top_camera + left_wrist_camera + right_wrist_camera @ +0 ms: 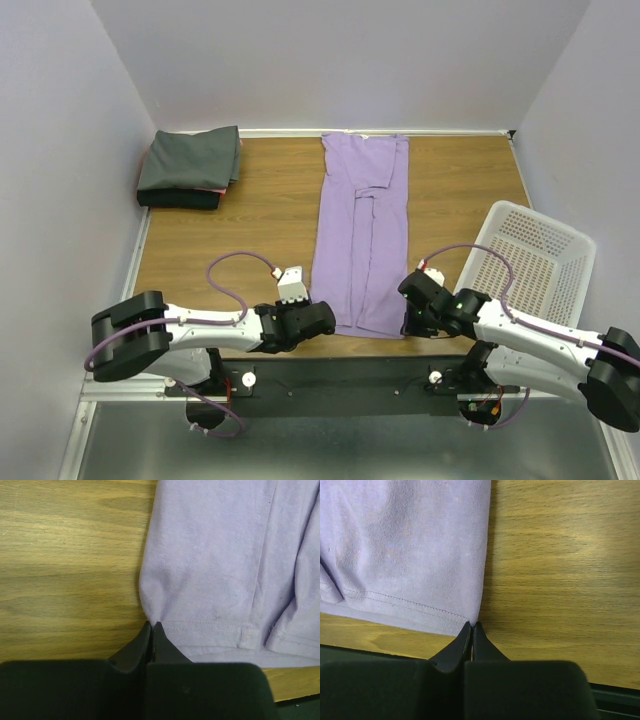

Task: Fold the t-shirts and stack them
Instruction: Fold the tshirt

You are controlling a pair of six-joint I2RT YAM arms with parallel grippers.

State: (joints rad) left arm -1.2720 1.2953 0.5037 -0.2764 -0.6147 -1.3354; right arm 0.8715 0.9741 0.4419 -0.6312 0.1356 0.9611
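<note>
Left gripper [151, 625] and right gripper [471, 625] are each clamped on a near hem corner; your lavender t-shirt [362, 230] lies lengthwise straight away from both.

- Wood-grain worktop [250, 230], warm brown, with darker streaks running lengthwise in both wrist views.
- White plastic mesh basket [540, 265] at the right side, standing upright on its base with its open top towards the camera. Stands flat near the right wall, its perforated bottom and slotted sides plain to see.
- Pale walls [350, 60] on the left, far and right sides of the worktop.
- Thin white strip [450, 132] along the foot of the far wall.
- Black rail [340, 372] along the near edge of the worktop.
- Grey metal surface [330, 445] below the rail, dull and lightly reflective.
</note>
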